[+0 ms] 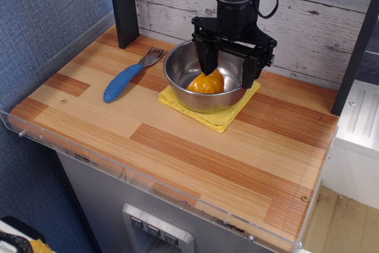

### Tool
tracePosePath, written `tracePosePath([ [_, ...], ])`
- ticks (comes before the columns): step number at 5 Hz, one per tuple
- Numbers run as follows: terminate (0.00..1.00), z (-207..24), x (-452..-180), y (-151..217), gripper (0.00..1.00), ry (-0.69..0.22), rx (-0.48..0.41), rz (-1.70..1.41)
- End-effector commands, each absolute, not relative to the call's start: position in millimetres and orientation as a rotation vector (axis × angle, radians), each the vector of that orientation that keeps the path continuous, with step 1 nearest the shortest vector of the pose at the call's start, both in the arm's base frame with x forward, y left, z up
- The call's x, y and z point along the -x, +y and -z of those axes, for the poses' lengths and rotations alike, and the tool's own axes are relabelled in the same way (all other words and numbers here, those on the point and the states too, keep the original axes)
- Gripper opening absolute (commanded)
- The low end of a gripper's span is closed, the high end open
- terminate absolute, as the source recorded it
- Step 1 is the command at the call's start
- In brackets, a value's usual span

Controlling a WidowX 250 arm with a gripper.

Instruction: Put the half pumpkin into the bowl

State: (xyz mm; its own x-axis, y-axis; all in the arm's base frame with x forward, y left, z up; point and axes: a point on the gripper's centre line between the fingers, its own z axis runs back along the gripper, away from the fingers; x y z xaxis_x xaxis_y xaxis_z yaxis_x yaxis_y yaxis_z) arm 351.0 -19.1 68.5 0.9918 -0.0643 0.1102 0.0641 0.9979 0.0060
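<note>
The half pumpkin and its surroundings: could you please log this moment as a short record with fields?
half pumpkin: lying inside the bowl, low against its near wall
bowl: steel, upright on the yellow cloth
yellow cloth: flat under the bowl, corners sticking out
gripper: above the bowl, jaws spread, holding nothing
fork: blue handle, on the counter left of the bowl, apart from it
counter: wooden, clear plastic edge guard
task state: pumpkin appears placed

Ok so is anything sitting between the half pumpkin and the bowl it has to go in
Nothing visible does. The half pumpkin already lies inside the bowl, low against its inner wall. The end effector hangs over it with its fingers spread apart, not gripping it.
</note>
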Motion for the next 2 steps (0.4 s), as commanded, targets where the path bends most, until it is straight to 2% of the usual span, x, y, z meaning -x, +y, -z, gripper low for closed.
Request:
tracePosePath([
  [1, 0.0, -151, -314, -13, 1.0, -0.281, 0.039, 0.016],
  [2, 0.0, -179, -292, 3, 1.0, -0.316, 0.095, -0.021],
])
